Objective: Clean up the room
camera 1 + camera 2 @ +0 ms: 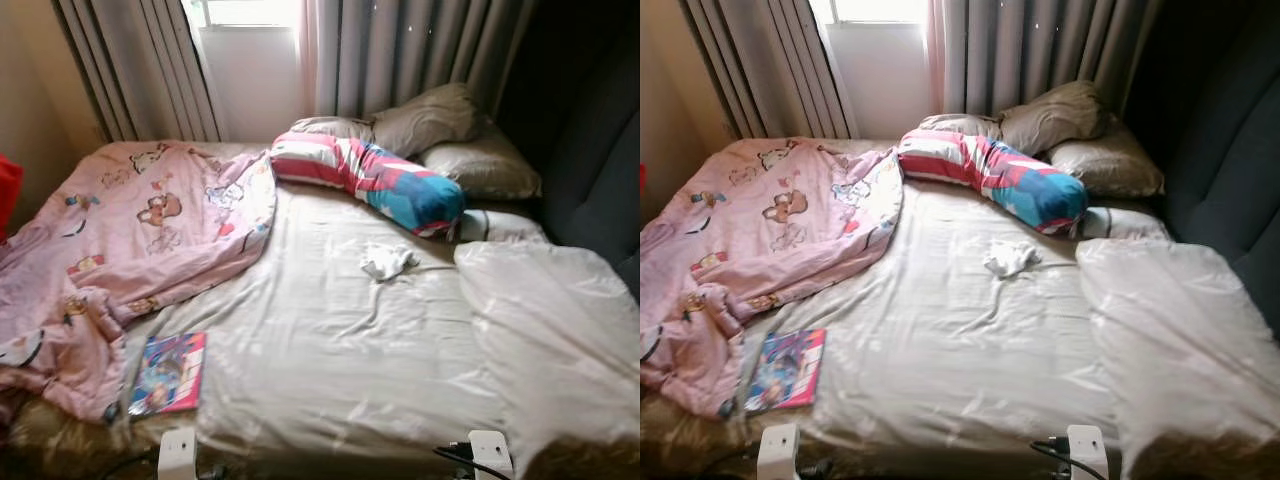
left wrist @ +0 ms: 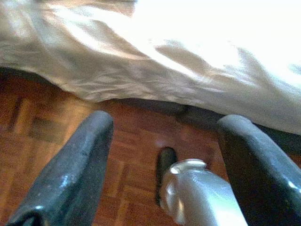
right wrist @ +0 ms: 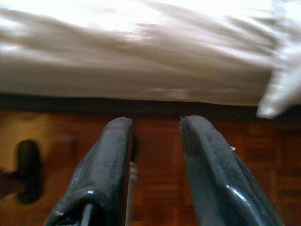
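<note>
Since the room's mess sits mostly on the bed [image 1: 330, 350], that is where tidying starts. Near its left near corner lies a book [image 1: 168, 374], flat on the sheet and just beside the edge of a pink blanket [image 1: 120, 250], which is bunched over the left side and spills off the near edge. At mid-bed, toward the far right, a small white cloth [image 1: 386, 261] lies crumpled on the bare sheet, well apart from the book. Just beyond it a striped bolster [image 1: 375, 178] lies slantwise, probably left as slept on, and behind it three pillows [image 1: 440, 130] are heaped against the curtains [image 1: 400, 50]. A white duvet [image 1: 550, 320] is pushed over to the right side.

Both arms hang low by the bed's near edge, in motion. From the wrist, the left gripper [image 2: 164, 155] points at the wood floor [image 2: 56, 127] below the overhanging sheet, its fingers set wide with nothing between them. The right gripper [image 3: 155, 160] looks down likewise, fingers parted more narrowly and empty.

My guess is that the book or the cloth is the easiest first pick, being small and loose.
</note>
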Controlling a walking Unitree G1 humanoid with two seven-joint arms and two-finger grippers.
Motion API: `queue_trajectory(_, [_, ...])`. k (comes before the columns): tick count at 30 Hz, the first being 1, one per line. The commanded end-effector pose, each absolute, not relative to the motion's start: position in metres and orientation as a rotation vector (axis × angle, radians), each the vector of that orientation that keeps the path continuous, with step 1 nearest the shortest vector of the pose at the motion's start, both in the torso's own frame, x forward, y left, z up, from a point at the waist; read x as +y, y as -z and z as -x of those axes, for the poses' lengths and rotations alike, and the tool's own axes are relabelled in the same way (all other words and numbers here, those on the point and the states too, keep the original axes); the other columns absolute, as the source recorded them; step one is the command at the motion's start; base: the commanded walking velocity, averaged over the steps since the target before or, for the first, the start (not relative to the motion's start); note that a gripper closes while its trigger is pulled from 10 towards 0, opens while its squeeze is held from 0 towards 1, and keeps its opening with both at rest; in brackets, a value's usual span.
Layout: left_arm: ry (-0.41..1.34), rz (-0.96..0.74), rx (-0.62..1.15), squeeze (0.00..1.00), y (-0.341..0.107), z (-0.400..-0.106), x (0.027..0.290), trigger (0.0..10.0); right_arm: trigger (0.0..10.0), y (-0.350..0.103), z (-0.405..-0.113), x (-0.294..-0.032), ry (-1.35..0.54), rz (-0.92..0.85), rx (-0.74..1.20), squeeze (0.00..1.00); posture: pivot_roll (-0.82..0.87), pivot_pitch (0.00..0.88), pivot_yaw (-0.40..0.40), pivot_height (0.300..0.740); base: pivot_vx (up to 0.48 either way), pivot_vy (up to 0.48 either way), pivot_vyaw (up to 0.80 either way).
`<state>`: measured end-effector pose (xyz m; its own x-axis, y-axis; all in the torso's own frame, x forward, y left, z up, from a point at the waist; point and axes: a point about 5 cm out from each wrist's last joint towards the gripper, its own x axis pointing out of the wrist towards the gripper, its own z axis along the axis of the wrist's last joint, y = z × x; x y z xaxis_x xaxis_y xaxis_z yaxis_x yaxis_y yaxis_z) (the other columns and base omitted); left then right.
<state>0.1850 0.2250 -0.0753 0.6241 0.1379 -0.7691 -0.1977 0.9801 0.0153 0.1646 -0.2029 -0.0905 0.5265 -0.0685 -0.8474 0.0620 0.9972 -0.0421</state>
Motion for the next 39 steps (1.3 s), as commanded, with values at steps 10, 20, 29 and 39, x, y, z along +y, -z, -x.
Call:
queue_trajectory(10, [-0.23, 0.063, 0.915, 0.0, 0.078, -0.163, 0.252, 10.0, 10.0, 0.087, -0.169, -0.207, 0.072, 0.009, 0.984, 0.0, 0.06, 0.013, 0.012, 0.74, 0.0, 0.48, 0.0])
queue_trajectory(20, [-0.202, 0.074, 0.922, 0.0, 0.084, -0.166, 0.226, 10.0, 10.0, 0.086, -0.176, -0.198, 0.06, 0.011, 0.984, 0.0, 0.06, 0.011, 0.011, 0.74, 0.0, 0.48, 0.0])
queue_trajectory(29, [-0.235, 0.065, 0.912, 0.0, 0.076, -0.166, 0.256, 10.0, 10.0, 0.086, -0.177, -0.195, 0.054, 0.013, 0.986, 0.0, 0.06, 0.008, 0.008, 0.74, 0.0, 0.48, 0.0])
queue_trajectory(39, [-0.241, 0.063, 0.91, 0.0, 0.075, -0.165, 0.26, 10.0, 10.0, 0.087, -0.176, -0.195, 0.048, 0.019, 0.987, 0.0, 0.06, 0.008, 0.008, 0.74, 0.0, 0.48, 0.0])
